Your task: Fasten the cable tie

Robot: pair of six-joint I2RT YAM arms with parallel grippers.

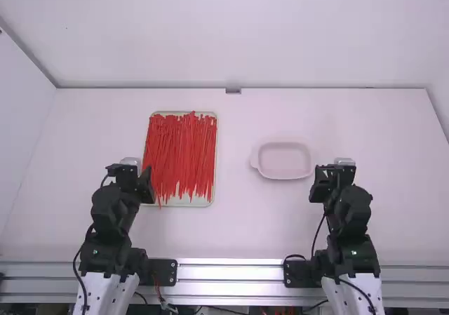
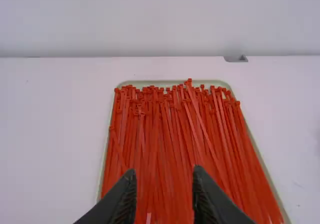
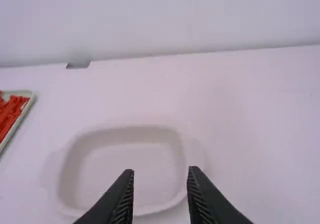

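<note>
Several, not one, easily snagged from the dense left heap of thin red plastic cable ties (image 2: 175, 134), tangled together. Parted and empty: black left gripper (image 2: 162, 176), black right gripper (image 3: 160, 176).

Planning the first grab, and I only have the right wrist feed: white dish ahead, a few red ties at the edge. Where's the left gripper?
Observer: The left gripper is by the near left corner of the tray, open, holding nothing.
Operator: How many ties are there?
Observer: A dense pile of ties covers the tray almost end to end, all lying lengthwise.
Operator: Where's the right gripper relative to the dish?
Observer: From above, the right gripper sits just off the near right corner of the dish, not over it.
</note>
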